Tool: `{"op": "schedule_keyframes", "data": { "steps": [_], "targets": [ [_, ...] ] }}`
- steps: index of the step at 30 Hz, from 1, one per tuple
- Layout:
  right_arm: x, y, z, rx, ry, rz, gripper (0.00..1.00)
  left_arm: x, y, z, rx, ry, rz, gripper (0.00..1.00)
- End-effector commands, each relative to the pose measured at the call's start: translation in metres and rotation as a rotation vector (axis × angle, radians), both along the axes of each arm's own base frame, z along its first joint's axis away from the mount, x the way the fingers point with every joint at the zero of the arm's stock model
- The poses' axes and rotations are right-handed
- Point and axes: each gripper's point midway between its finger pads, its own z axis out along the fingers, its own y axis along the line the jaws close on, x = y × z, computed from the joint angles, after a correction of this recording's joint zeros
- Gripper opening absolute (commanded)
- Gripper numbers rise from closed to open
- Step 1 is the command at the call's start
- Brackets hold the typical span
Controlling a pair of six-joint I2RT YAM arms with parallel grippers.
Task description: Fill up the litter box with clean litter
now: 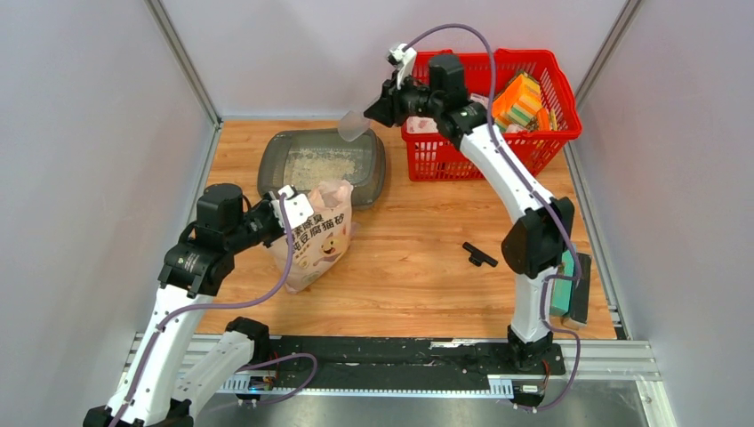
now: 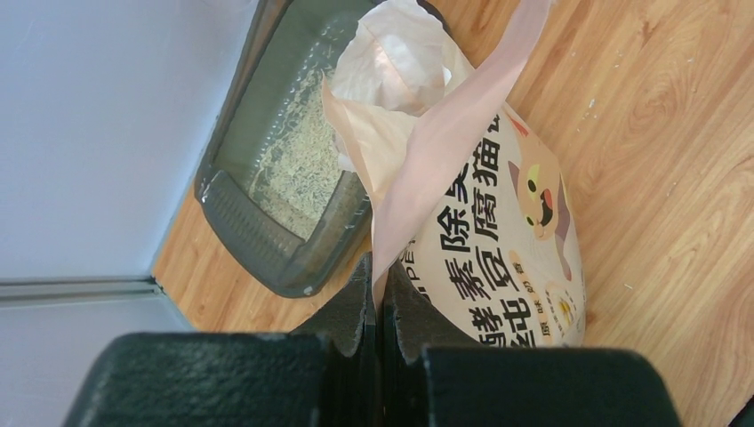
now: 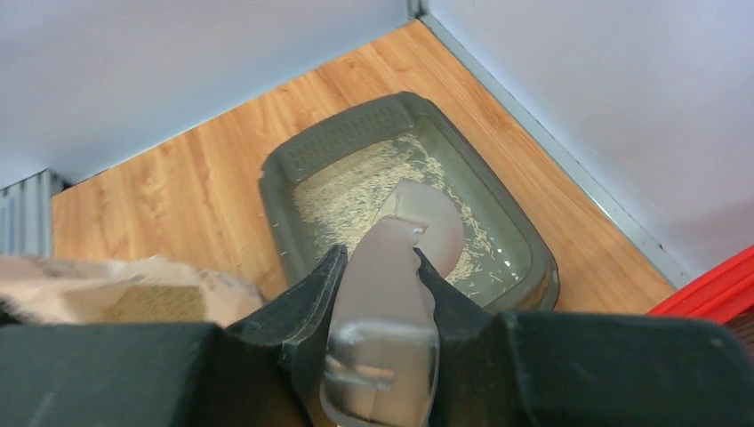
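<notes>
Right tool (image 3: pixel 378 258), clamped on a translucent plastic scoop (image 3: pixel 427 227), hovers over the dark grey plastic litter box (image 3: pixel 347 142); left tool (image 2: pixel 378 276) pinches the cream litter bag (image 2: pixel 498 249) just nearer.

The wooden desk (image 1: pixel 418 294) carries the litter box (image 1: pixel 269 169) at back left, with the bag (image 1: pixel 318 240) standing just in front of it. The red basket (image 1: pixel 485 151) sits at back right. A small black T-shaped part (image 1: pixel 478 257) lies right of centre, and a green block (image 1: pixel 565 283) sits at the right edge.
</notes>
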Motion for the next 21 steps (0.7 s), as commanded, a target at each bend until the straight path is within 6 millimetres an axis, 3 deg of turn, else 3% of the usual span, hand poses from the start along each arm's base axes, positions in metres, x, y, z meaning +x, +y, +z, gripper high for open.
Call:
{"op": "schedule_keyframes", "data": {
  "steps": [1, 4, 5, 7, 8, 14, 21],
  "targets": [
    [-0.068, -0.011, 0.072, 0.026, -0.178, 0.213, 0.0, 0.001, -0.013, 0.059, -0.075, -0.19, -0.069, 0.0],
    [-0.106, -0.014, 0.092, 0.068, -0.17, 0.319, 0.16, 0.0, -0.013, 0.058, -0.087, -0.194, -0.068, 0.0],
    [-0.122, -0.012, 0.092, 0.076, -0.129, 0.377, 0.14, -0.002, -0.013, 0.058, -0.09, -0.197, -0.068, 0.0],
    [-0.135, -0.013, 0.095, 0.08, -0.088, 0.407, 0.0, -0.002, -0.013, 0.059, -0.094, -0.203, -0.065, 0.0],
    [-0.143, -0.014, 0.086, 0.071, -0.024, 0.428, 0.0, -0.003, -0.012, 0.059, -0.096, -0.205, -0.063, 0.0],
    [-0.163, -0.014, 0.059, 0.023, 0.125, 0.511, 0.0, -0.005, -0.011, 0.059, -0.096, -0.225, -0.062, 0.0],
    [-0.165, -0.001, 0.034, -0.056, 0.135, 0.516, 0.0, -0.01, -0.008, 0.06, -0.093, -0.234, -0.061, 0.0]
  ]
}}
